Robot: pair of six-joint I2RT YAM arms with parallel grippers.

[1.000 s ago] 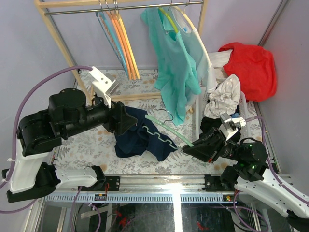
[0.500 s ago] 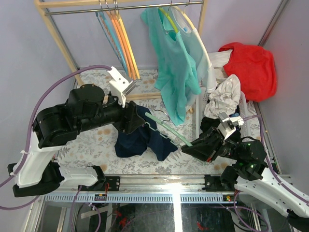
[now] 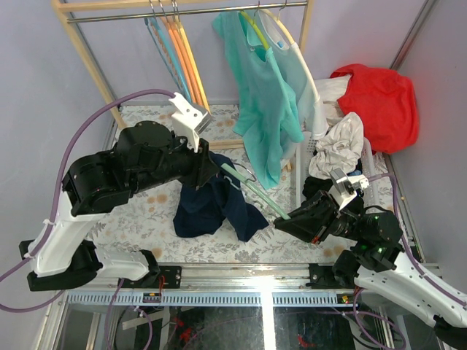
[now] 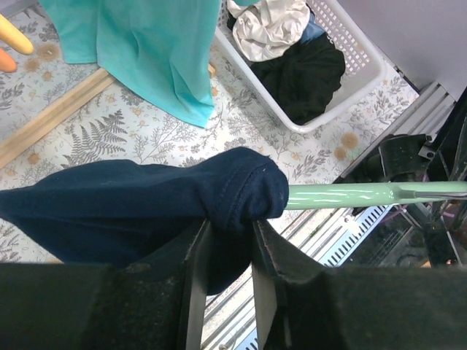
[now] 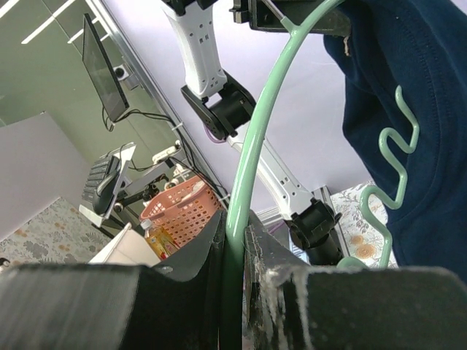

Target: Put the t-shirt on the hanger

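Observation:
The dark navy t-shirt [image 3: 211,208] hangs bunched over one arm of the pale mint-green hanger [image 3: 257,194], held above the table. My left gripper [image 3: 211,169] sits at the hanger's upper end. In the left wrist view its fingers [image 4: 193,270] pinch a fold of the t-shirt [image 4: 146,204] where the cloth ends on the hanger [image 4: 350,195]. My right gripper [image 3: 286,219] is shut on the hanger's other end. In the right wrist view the hanger [image 5: 244,175] runs between its jaws, with the t-shirt [image 5: 416,87] draped behind the wavy bar [image 5: 398,149].
A wooden rack [image 3: 95,73] stands at the back with orange hangers [image 3: 188,65] and a teal shirt [image 3: 263,95]. On the right is a white basket [image 3: 368,157] of clothes, with a red garment [image 3: 379,98] behind it. A floral cloth [image 3: 139,219] covers the table.
My left arm has moved right and back along the hanger, and its jaws have narrowed onto the cloth. The t-shirt still hangs behind the wavy bar. The right arm has held still.

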